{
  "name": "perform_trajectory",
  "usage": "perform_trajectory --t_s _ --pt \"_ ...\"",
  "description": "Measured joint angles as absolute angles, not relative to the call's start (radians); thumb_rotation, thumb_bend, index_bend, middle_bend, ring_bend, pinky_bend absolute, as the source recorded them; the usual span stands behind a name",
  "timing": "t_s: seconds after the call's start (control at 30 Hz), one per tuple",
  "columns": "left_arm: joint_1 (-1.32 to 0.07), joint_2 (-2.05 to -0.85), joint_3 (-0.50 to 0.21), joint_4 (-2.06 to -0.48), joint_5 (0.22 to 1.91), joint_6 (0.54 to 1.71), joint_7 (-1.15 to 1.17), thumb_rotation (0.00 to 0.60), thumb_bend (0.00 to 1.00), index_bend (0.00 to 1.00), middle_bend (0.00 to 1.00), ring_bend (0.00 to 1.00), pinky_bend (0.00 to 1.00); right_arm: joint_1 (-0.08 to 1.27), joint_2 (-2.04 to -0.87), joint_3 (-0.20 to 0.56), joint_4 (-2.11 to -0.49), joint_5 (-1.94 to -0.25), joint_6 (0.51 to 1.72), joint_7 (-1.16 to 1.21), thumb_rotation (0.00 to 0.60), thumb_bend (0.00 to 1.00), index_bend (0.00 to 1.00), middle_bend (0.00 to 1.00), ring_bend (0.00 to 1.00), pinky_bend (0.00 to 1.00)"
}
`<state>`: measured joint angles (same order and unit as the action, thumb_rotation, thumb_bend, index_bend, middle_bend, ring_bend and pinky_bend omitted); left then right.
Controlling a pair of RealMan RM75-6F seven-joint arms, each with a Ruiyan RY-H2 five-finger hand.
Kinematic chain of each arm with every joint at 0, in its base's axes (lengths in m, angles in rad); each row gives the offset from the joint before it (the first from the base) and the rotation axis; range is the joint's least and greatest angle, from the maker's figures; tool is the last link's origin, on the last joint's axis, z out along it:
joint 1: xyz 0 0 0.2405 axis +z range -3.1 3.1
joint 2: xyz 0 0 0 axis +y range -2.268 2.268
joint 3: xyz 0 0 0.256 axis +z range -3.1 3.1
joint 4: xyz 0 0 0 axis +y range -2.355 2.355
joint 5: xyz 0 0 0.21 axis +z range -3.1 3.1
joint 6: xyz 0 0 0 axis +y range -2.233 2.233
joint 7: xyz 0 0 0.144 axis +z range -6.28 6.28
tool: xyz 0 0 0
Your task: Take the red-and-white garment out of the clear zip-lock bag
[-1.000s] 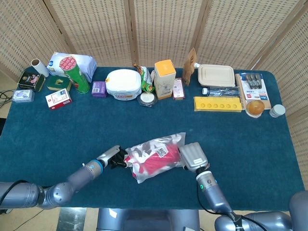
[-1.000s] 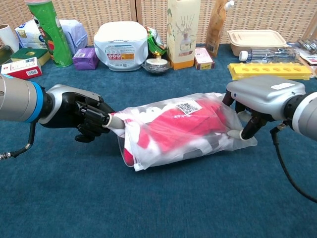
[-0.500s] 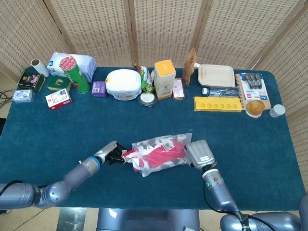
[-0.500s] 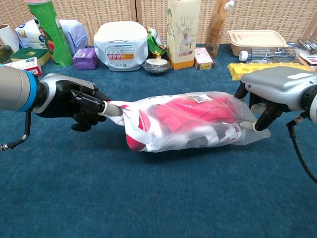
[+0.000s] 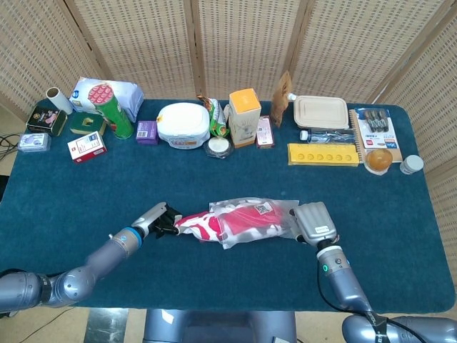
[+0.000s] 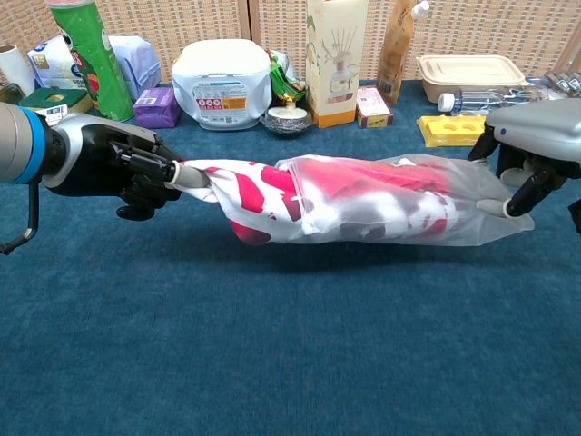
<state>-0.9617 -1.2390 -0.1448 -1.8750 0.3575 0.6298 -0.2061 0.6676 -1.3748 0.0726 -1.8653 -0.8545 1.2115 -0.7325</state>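
The red-and-white garment [image 6: 245,195] [image 5: 198,223] sticks partway out of the mouth of the clear zip-lock bag [image 6: 427,204] [image 5: 260,218], stretched between both hands above the blue table. My left hand [image 6: 123,168] [image 5: 158,220] pinches the garment's free end at the left. My right hand [image 6: 536,154] [image 5: 312,223] pinches the bag's closed far end at the right. Most of the garment is still inside the bag.
Along the table's far edge stand a green can [image 5: 114,111], a purple box [image 5: 146,132], a white tub [image 5: 183,125], an orange carton [image 5: 244,116], a lidded food tray [image 5: 320,112] and a yellow tray [image 5: 323,154]. The blue tabletop [image 5: 86,193] surrounds the hands.
The two hands have drawn apart, left going left and right going right. The garment's end has slid out of the bag mouth and the bundle is stretched long.
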Motion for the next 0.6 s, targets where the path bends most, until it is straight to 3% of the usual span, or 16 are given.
perform_trajectory --t_s 0.6 --pt "-0.85 -1.09 -0.205 -1.944 0.474 0.622 -0.293 0.6 0.43 0.79 0.93 0.91 0.81 0.635 -1.312 0.087 -1.854 -0.894 1.221 -0.671 0.6 0.42 0.79 0.95 1.0 1.0"
